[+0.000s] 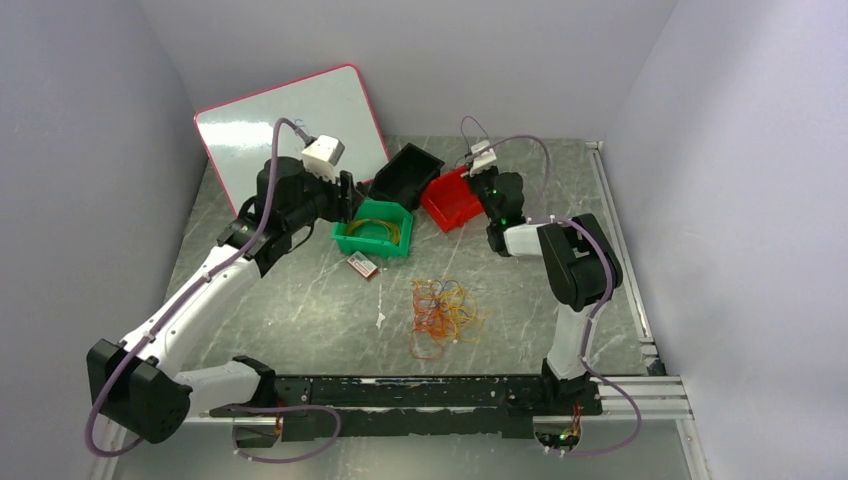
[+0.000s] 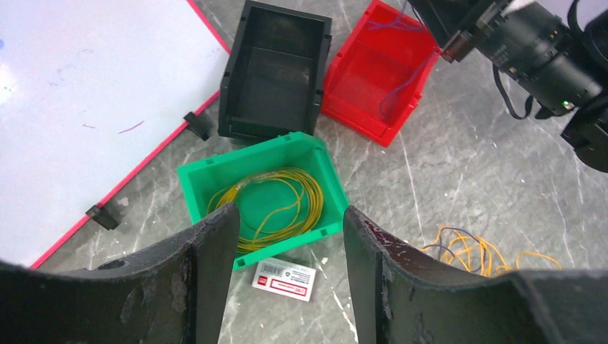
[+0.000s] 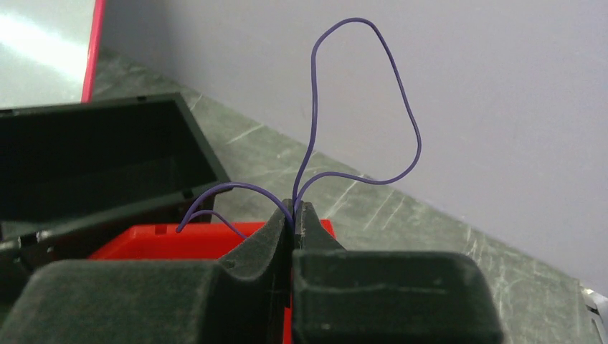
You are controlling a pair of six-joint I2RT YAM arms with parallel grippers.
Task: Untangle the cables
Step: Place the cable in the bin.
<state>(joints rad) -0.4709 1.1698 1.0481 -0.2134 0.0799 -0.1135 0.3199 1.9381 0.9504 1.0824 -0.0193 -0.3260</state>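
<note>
Pinching a thin purple wire point(image 3: 313, 93) tight in the right gripper point(image 3: 294, 215), just above the red bin point(image 3: 179, 247). Probably worth dipping low before letting go, being so springy and loopy. Hanging the left gripper point(image 2: 290, 222) spread and empty over the glossy plastic green bin point(image 2: 208, 175), already holding a neat yellow coil point(image 2: 308, 193). Leaving the tangle of cables point(image 1: 445, 308) on the marbled grey table point(image 1: 300, 300), well apart from both.

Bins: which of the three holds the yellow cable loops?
The green bin, nearest the left gripper; yellow loops lie coiled inside. The black bin looks empty, the red bin just has purple wire held above it.
</note>
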